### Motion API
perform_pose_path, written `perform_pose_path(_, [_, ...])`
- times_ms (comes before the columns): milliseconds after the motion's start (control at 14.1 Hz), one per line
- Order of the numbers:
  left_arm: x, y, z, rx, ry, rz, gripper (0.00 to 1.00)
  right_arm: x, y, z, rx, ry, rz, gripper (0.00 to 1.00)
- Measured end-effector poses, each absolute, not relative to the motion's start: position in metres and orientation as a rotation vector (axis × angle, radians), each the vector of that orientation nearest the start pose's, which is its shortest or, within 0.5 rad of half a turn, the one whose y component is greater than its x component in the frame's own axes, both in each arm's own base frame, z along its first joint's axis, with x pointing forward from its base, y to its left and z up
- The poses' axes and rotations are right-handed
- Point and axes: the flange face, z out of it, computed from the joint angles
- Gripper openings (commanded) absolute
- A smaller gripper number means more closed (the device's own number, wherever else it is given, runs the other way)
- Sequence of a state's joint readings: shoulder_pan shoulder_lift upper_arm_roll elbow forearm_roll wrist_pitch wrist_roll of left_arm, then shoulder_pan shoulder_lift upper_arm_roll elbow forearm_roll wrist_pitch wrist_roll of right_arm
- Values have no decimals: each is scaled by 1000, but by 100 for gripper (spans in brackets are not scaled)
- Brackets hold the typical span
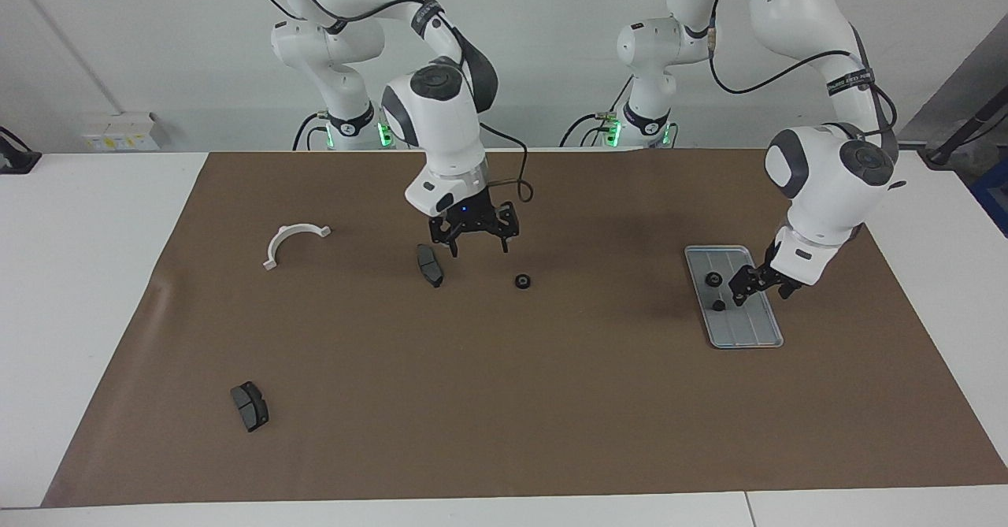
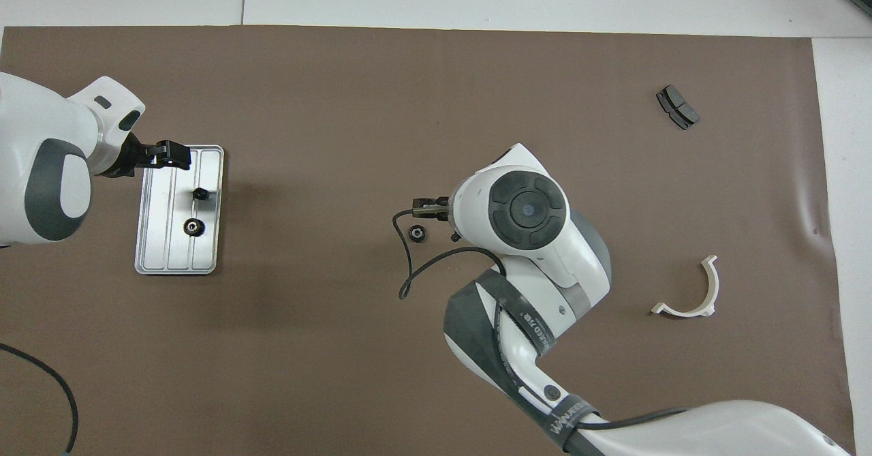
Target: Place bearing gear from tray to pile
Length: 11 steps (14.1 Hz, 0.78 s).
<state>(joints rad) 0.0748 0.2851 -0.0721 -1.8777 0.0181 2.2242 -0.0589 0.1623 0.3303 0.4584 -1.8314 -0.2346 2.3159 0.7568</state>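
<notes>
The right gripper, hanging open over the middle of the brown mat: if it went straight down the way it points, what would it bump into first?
Probably bare brown mat. The right gripper hangs between the dark grey brake pad and the small black round gear, though depth is hard to judge.
</notes>
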Motion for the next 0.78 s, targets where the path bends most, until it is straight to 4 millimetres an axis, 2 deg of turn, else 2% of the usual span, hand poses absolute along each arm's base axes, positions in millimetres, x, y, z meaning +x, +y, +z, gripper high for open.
perform_pose_path(213, [617, 3, 339, -3147, 41, -67, 77, 532, 408, 347, -3096, 23, -346, 100])
perform_pose_path(283, [613, 3, 332, -3146, 80, -66, 75, 530, 420, 331, -3118, 22, -354, 100])
perform_pose_path(496, [609, 0, 324, -3146, 136, -61, 68, 527, 431, 307, -3145, 0, -308, 100])
perform_pose_path(780, [609, -6, 321, -3146, 165, -77, 58, 524, 434, 299, -3155, -12, -285, 100])
